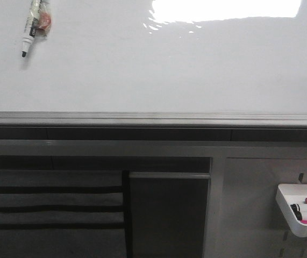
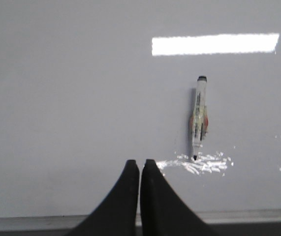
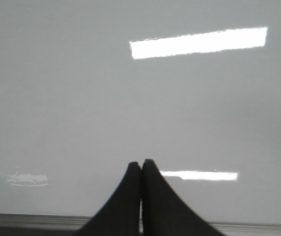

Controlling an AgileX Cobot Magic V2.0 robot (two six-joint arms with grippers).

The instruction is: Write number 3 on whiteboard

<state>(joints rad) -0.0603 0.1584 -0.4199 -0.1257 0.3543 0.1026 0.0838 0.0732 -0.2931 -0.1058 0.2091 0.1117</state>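
Both pincers pressed together; only front view shows marker tray below whiteboard.

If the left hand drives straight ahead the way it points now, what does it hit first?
Most likely bare whiteboard. The left hand, fingers together and empty, faces the board's blank surface. The marker stuck to the board sits off to one side, not in line. How far off the board is cannot be judged.
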